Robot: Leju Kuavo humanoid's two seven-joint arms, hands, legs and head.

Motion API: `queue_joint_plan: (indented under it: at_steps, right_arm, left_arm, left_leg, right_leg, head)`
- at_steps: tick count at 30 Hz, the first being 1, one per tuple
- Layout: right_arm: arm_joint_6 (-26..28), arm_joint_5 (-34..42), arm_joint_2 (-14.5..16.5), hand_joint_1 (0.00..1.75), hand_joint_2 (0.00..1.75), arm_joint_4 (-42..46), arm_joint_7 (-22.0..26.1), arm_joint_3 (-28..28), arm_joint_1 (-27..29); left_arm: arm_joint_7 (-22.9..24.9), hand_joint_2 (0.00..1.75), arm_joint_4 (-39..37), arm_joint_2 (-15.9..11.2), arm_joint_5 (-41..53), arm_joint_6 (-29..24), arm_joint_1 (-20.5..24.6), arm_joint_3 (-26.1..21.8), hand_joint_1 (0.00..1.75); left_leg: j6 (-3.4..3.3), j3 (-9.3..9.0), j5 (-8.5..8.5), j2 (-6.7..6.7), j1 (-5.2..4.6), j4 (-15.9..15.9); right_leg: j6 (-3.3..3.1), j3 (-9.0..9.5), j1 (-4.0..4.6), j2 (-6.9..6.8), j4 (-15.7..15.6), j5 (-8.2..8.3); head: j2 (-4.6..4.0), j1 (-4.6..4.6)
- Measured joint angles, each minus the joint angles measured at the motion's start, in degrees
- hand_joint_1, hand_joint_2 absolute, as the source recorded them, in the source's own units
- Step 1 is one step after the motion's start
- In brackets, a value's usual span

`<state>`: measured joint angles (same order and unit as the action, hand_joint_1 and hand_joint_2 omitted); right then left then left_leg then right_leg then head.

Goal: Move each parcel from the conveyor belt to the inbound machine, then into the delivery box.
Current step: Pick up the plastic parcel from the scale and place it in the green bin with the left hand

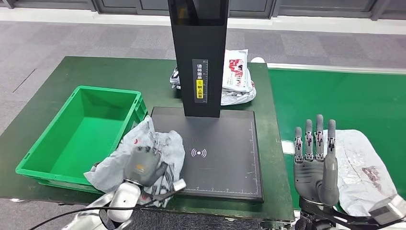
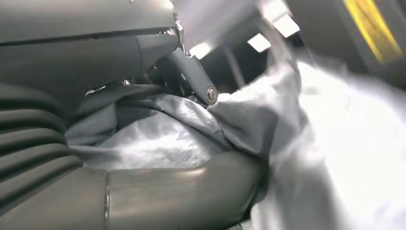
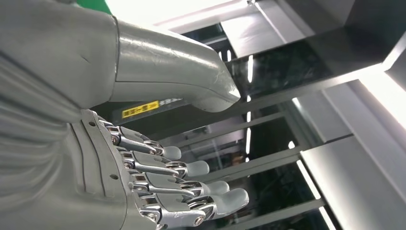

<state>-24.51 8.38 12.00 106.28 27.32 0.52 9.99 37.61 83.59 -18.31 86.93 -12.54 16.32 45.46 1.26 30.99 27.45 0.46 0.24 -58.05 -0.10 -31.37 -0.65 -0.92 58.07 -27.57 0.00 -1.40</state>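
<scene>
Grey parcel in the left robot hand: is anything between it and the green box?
Nothing visible. The grey parcel, held by the left robot hand, hangs over the near right wall of the green box, whose inside looks empty. The black scanner post stands further right.

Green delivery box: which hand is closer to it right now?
Left. The left hand grips a crumpled grey parcel beside the green delivery box, at its right wall. The right hand is raised, fingers spread, over the conveyor belt, across the inbound machine.
</scene>
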Motion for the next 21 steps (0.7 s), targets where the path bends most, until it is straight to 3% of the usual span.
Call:
queue_joint_plan:
  at_steps: [3, 9, 13, 16, 18, 21]
  right_arm:
    - [0.58, 0.02, -0.45, 0.00, 1.75, -0.01, 0.24, 0.17, 0.51]
    - [1.01, 0.07, -0.98, 0.00, 1.75, -0.01, 0.36, 0.35, 0.99]
    - [2.03, 0.68, -1.46, 0.00, 1.75, -0.03, 0.50, 0.60, 1.10]
    - [2.64, 1.09, -1.86, 0.00, 1.75, -0.03, 0.60, 1.15, 1.26]
    - [3.19, 1.08, -2.00, 0.00, 1.75, -0.03, 0.61, 1.38, 1.30]
    - [4.32, 1.08, -2.14, 0.00, 1.75, -0.05, 0.68, 1.84, 1.37]
  left_arm:
    - [1.65, 1.75, 2.86, -1.81, 0.00, -5.75, 1.43, 0.05, 1.75]
    - [1.84, 1.75, 6.20, -3.89, 0.00, -7.72, 2.10, 0.05, 1.75]
    - [-0.29, 1.75, 8.56, -5.48, 0.00, -16.39, 1.30, -2.25, 1.75]
    - [-5.13, 1.75, 11.02, -5.82, 0.00, -22.10, -0.40, -8.44, 1.75]
    - [-11.89, 1.75, 12.75, -4.78, 0.00, -24.50, -2.38, -13.21, 1.75]
    - [-24.22, 1.75, 16.22, -0.15, -0.02, -26.81, -6.71, -22.41, 1.75]
  left_leg:
    - [0.03, 0.23, -0.01, 0.01, 0.00, 0.00]
    - [0.03, 0.46, -0.01, 0.02, 0.00, 0.00]
    - [0.03, 0.53, -0.02, 0.05, 0.02, 0.01]
    - [0.04, 0.55, -0.02, 0.10, 0.03, 0.01]
    - [0.04, 0.57, -0.02, 0.12, 0.02, 0.01]
    - [0.04, 0.68, -0.02, 0.20, 0.02, 0.00]
  right_leg:
    - [0.00, -0.24, 0.00, 0.02, 0.00, 0.01]
    - [0.00, -0.48, 0.01, 0.04, 0.00, 0.01]
    - [-0.03, -0.55, 0.03, 0.05, 0.00, 0.03]
    - [-0.04, -0.60, 0.03, 0.07, 0.00, 0.04]
    - [-0.04, -0.62, 0.03, 0.10, 0.00, 0.04]
    - [-0.02, -0.76, 0.02, 0.17, 0.00, 0.05]
  head:
    - [0.00, 0.00]
    - [0.00, 0.00]
    - [0.00, 0.00]
    - [0.00, 0.00]
    - [0.00, -0.01]
    - [0.00, -0.01]
